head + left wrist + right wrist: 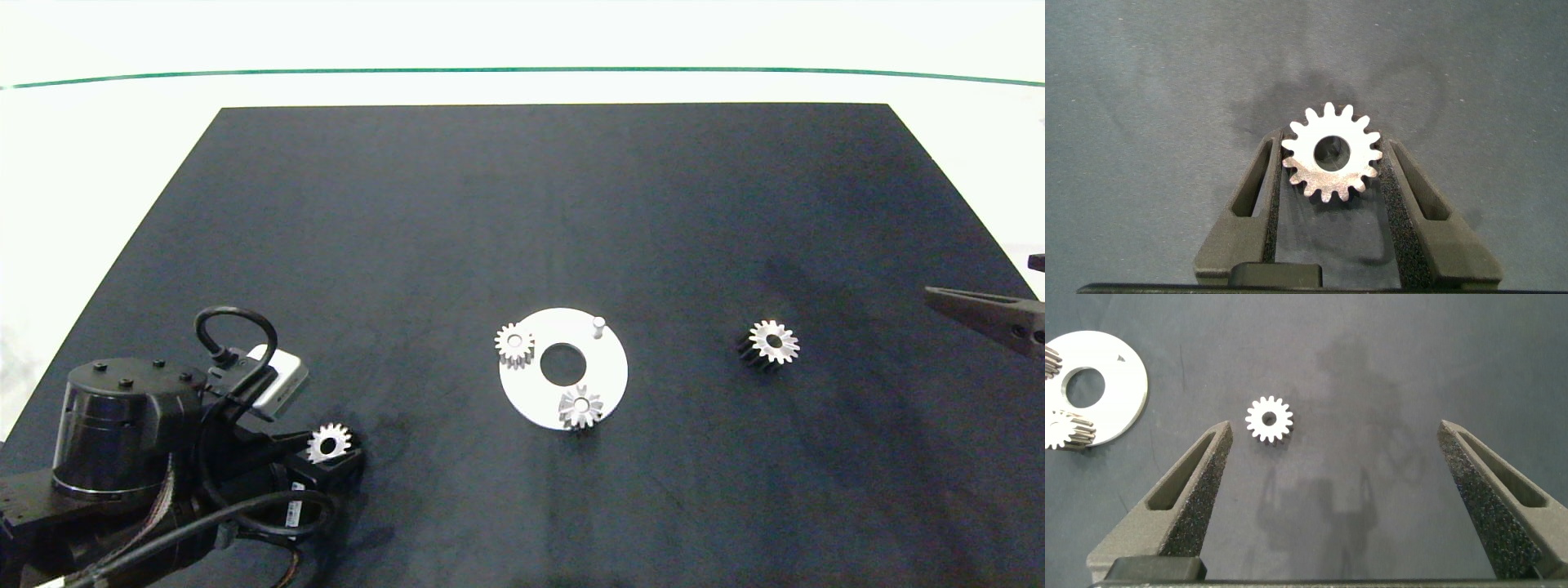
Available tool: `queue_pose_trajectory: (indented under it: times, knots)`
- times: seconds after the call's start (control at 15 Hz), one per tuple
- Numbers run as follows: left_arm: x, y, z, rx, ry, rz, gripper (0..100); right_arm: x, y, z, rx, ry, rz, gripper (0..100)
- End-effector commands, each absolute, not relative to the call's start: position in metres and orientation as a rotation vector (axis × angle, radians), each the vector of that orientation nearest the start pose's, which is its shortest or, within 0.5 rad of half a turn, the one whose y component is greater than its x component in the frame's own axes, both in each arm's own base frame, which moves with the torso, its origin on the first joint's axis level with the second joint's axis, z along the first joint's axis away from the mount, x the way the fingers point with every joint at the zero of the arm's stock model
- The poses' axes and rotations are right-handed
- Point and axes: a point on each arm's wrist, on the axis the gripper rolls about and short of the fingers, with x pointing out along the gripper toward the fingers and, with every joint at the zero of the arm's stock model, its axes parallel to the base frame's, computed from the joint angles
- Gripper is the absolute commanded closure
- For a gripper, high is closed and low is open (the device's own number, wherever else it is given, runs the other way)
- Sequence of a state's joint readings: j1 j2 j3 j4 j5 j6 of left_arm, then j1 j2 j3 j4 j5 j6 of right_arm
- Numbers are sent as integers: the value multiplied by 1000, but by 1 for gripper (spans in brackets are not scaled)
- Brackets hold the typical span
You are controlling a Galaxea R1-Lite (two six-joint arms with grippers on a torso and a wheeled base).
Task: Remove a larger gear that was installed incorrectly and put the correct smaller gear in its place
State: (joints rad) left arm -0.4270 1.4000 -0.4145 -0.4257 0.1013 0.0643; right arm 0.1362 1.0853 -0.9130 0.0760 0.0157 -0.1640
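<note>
Left gripper (1331,175) is clamping the smaller gear (1332,153); right gripper (1339,469) is idling wide open, empty. Next: carrying it to the plate's bare pin (598,325).

Our left arm (122,457) is black, with a glossy round joint housing topped by small screws, a looping black cable, and a silver camera block behind the left gripper (1331,167). Both grippers' grey fingers (1192,498) carry rough black foam pads.
</note>
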Motion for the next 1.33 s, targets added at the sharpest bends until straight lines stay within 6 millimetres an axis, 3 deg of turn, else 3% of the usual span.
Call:
queue_pose_trajectory:
  times: [0.07, 0.47, 0.93, 1.33]
  knots:
    - [178, -79, 137, 210, 533, -336, 70, 143, 20, 285, -179, 235, 173, 0]
    - [178, -79, 136, 212, 535, -333, 81, 143, 20, 285, -179, 235, 176, 0]
    - [172, -78, 147, 240, 474, -321, 81, 141, 20, 285, -179, 230, 176, 0]
    - [163, -100, 166, 282, 384, -380, 81, 137, 19, 288, -177, 210, 180, 0]
